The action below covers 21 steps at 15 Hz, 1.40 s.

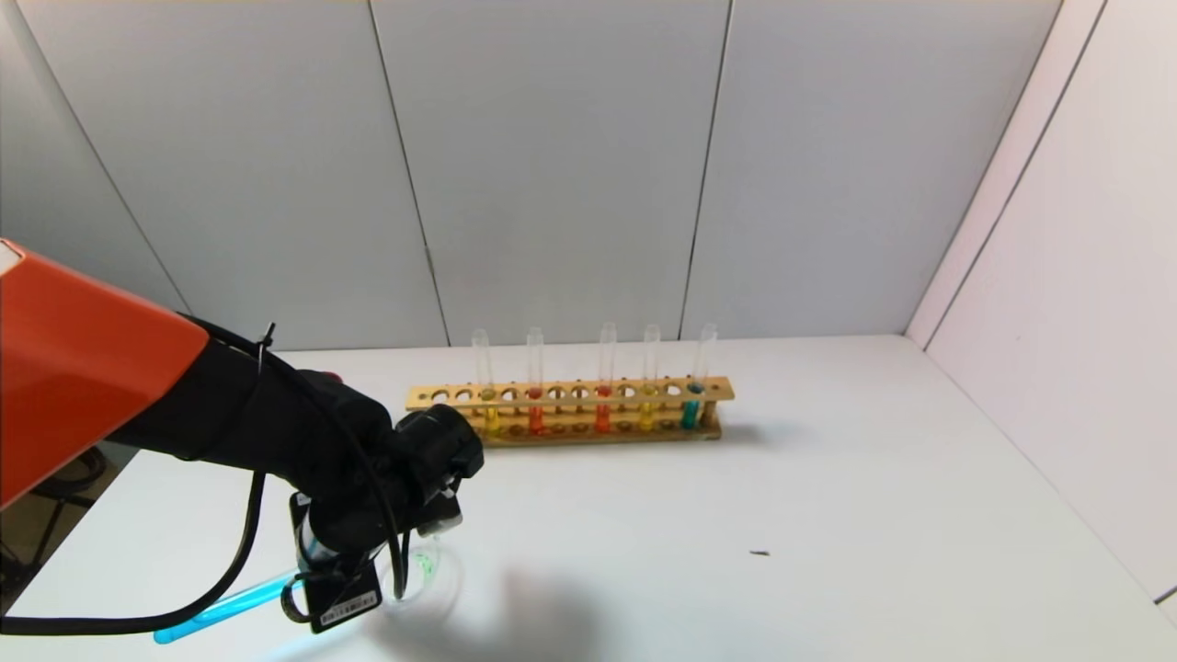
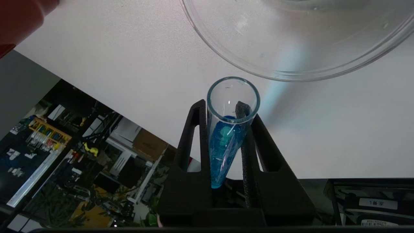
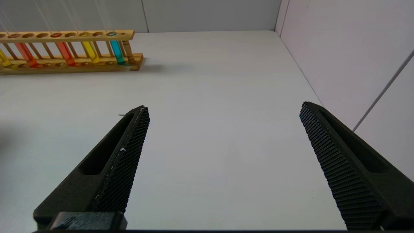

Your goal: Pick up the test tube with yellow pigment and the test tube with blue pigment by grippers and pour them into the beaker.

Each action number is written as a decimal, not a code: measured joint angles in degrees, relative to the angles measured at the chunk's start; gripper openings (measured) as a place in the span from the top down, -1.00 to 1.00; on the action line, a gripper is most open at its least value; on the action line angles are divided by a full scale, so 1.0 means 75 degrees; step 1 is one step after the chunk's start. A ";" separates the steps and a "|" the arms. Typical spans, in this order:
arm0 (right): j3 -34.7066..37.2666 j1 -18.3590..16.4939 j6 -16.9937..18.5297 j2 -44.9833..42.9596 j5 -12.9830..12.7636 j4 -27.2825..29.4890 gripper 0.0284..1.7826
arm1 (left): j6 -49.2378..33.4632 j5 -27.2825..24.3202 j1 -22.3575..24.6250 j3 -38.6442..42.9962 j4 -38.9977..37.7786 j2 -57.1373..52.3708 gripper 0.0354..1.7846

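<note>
Rack [image 1: 570, 411]: five tubes at 12 o'clock; one blue tube [image 2: 226, 142] pinched by left gripper [image 2: 223, 129]; right gripper [image 3: 223, 136] spread.

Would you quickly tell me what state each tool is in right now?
Left tool: closed on the test tube with blue pigment, near the beaker.
Right tool: open, holding nothing.

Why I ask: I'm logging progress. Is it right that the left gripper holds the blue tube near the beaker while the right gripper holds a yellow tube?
Not quite. The left gripper does hold the blue tube near the beaker, but the right wrist view shows the right gripper open and empty.
</note>
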 joint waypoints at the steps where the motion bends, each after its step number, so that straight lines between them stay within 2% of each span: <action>1: 0.0000 0.0000 0.0003 0.0000 0.0000 0.0000 -0.91 | 0.0000 0.0029 -0.0007 -0.0059 0.0195 0.0052 0.68; 4: 0.0000 0.0000 0.0003 0.0000 0.0000 -0.0002 -0.91 | 0.0011 0.0068 -0.0076 -0.0382 0.0970 0.0163 0.68; 9: 0.0000 0.0000 0.0003 0.0000 0.0000 -0.0002 -0.91 | -0.0003 0.0096 -0.0283 -0.0978 0.1681 0.0423 0.68; 16: 0.0000 0.0000 0.0000 0.0000 0.0000 0.0000 -0.91 | -0.0011 0.0128 -0.0335 -0.1315 0.2069 0.0775 0.68; 21: 0.0000 0.0000 0.0000 0.0000 0.0000 -0.0002 -0.91 | -0.0039 0.0323 -0.0414 -0.1827 0.2986 0.1018 0.68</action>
